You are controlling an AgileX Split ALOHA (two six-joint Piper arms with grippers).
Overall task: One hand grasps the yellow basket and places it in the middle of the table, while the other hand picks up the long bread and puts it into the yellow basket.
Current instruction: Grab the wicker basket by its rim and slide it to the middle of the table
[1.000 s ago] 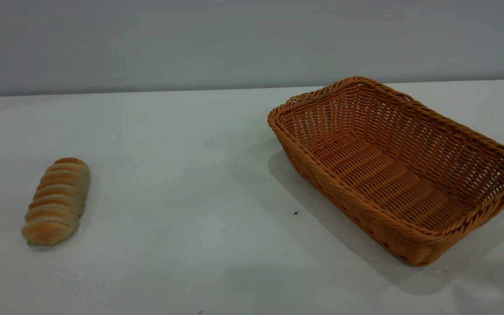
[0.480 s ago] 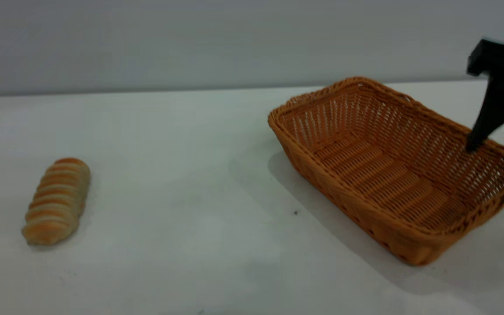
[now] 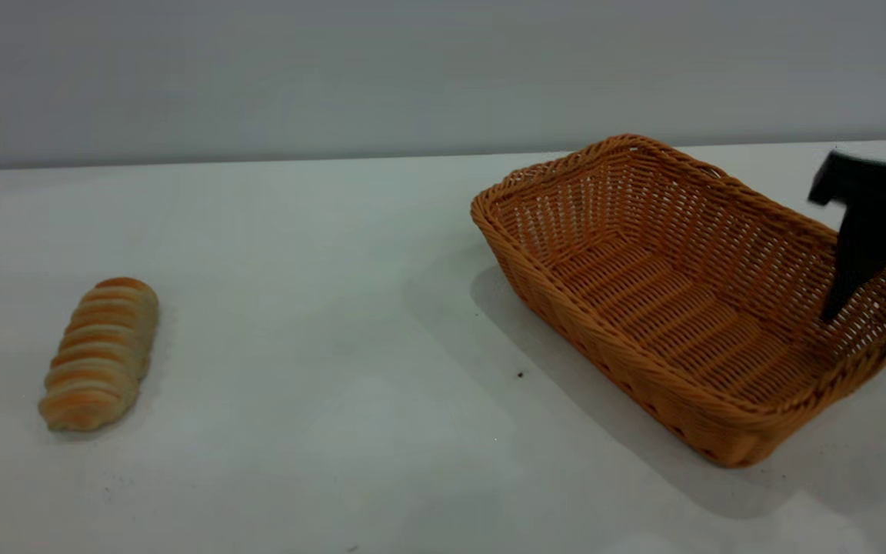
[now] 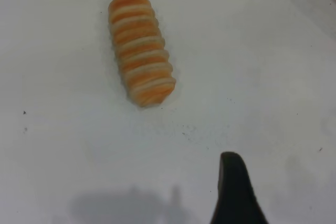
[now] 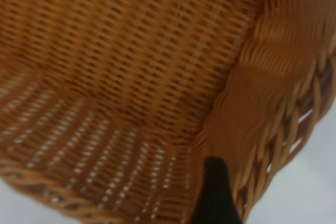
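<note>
The yellow basket (image 3: 689, 308) stands on the white table (image 3: 320, 254) at the right, lying at an angle. My right gripper (image 3: 880, 336) is open and astride the basket's right end wall. One black finger (image 3: 847, 277) reaches down inside the basket, and the other tip shows outside the wall at the picture's edge. In the right wrist view that finger (image 5: 214, 198) sits against the woven wall (image 5: 262, 103). The long bread (image 3: 99, 352) lies alone at the far left. In the left wrist view, part of my left gripper (image 4: 234, 195) hangs above the table, short of the bread (image 4: 140, 50).
A grey wall (image 3: 335, 77) runs behind the table's far edge. White tabletop lies between the bread and the basket, with a small dark speck (image 3: 520, 375).
My right gripper has come in from the right and dropped lower, its finger now down inside the basket's right end. The basket and the bread have not moved.
</note>
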